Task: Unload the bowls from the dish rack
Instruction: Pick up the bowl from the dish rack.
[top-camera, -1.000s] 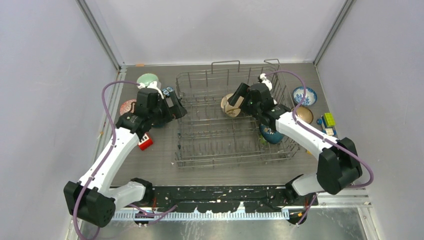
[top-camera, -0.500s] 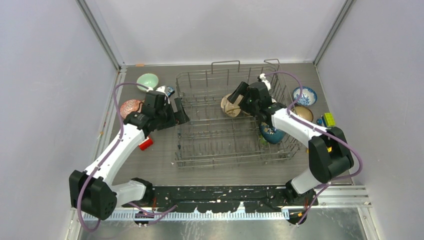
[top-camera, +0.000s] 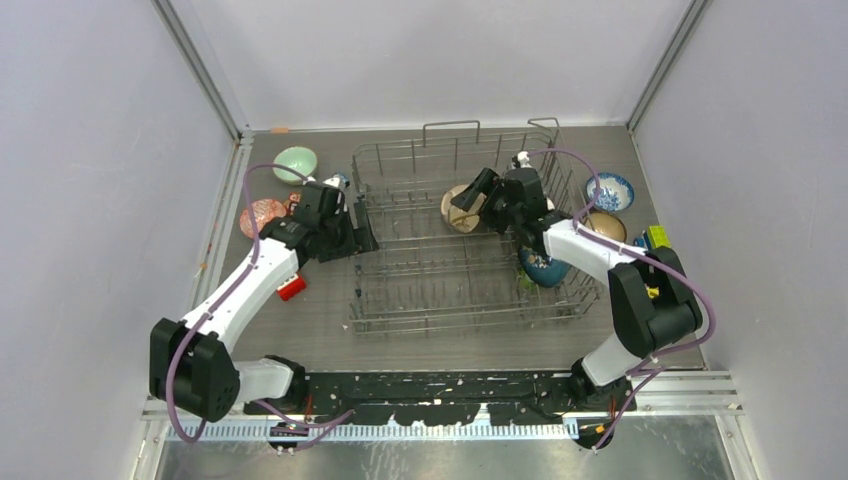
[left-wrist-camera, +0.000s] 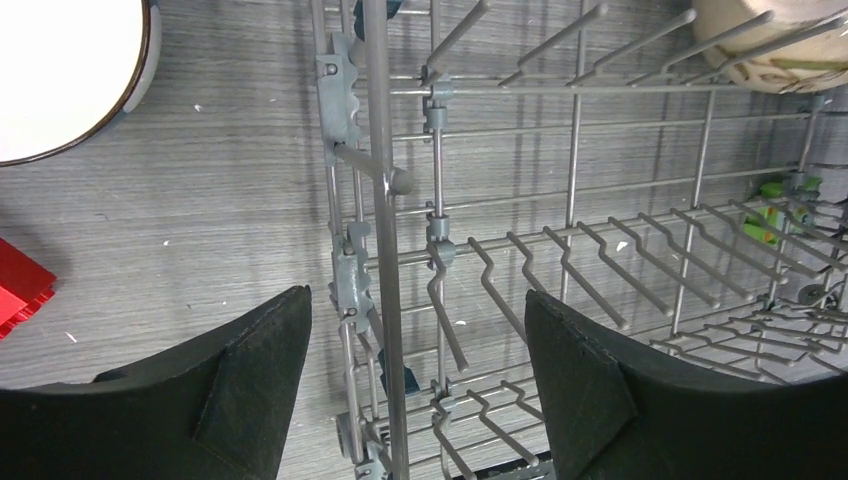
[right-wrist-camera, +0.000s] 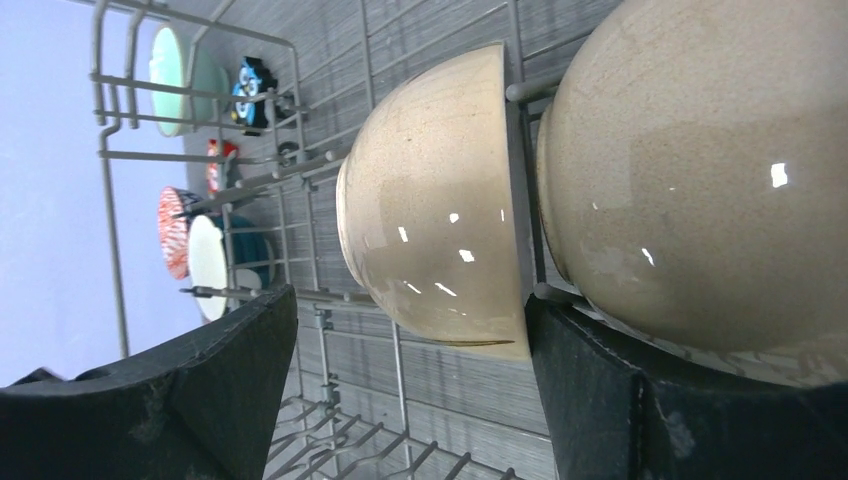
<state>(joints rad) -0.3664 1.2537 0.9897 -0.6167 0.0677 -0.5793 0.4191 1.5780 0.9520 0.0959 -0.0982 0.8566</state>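
At the rack's left wall, the left gripper hangs with fingers spread, astride the rim. Inside the rack's far half, the right gripper gapes before two tan bowls standing on edge. Left of the rack sit a mint bowl and a pink bowl; right of it, a patterned bowl.

Centre and right in the right wrist view, a tan bowl and a second tan bowl show glossy, speckled ceramic glaze. The dish rack is smooth grey metal wire; the table looks matt, wood-grained.
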